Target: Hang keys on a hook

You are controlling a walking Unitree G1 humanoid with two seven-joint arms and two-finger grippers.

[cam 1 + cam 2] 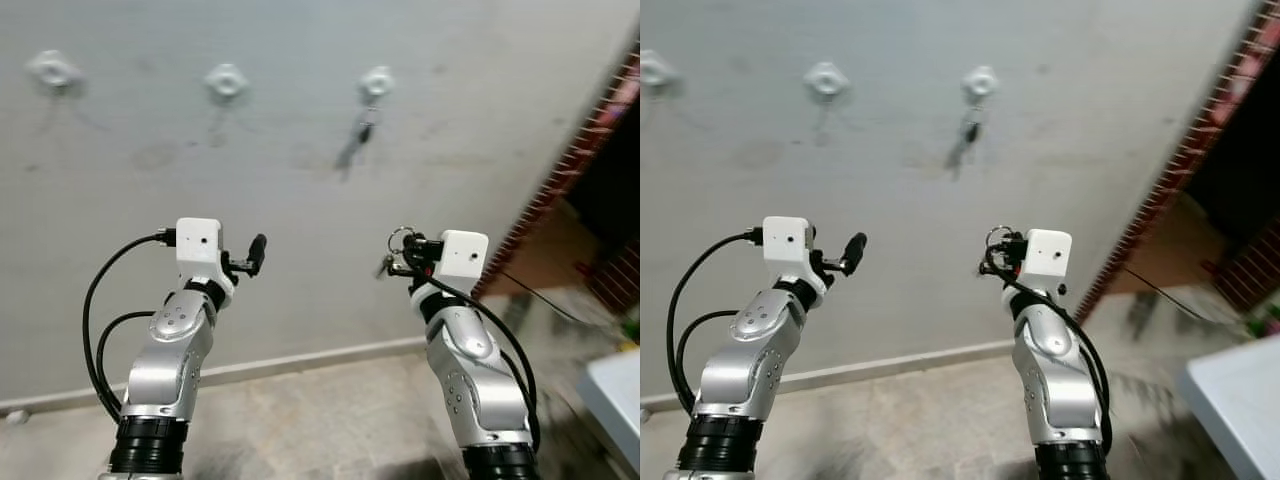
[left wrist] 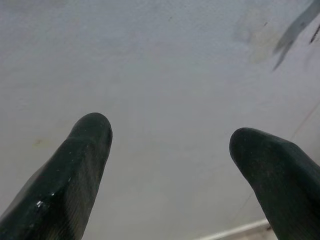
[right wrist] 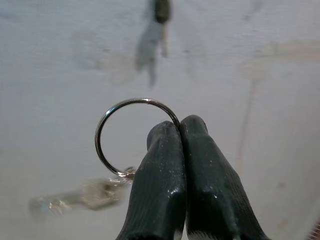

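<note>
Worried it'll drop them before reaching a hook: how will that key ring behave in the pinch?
The right gripper pinches only the thin metal key ring at its edge, so it could probably slip or pivot. The keys hang loose and blurred below, so they likely swing as the arm moves. It looks small, probably light.

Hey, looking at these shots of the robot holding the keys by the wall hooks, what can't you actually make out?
- Key hanging from the key ring in the right gripper: blurred in the right wrist view.
- Item on the right hook: too small in the head views.
- White object: cut off by the frame edge.
</note>
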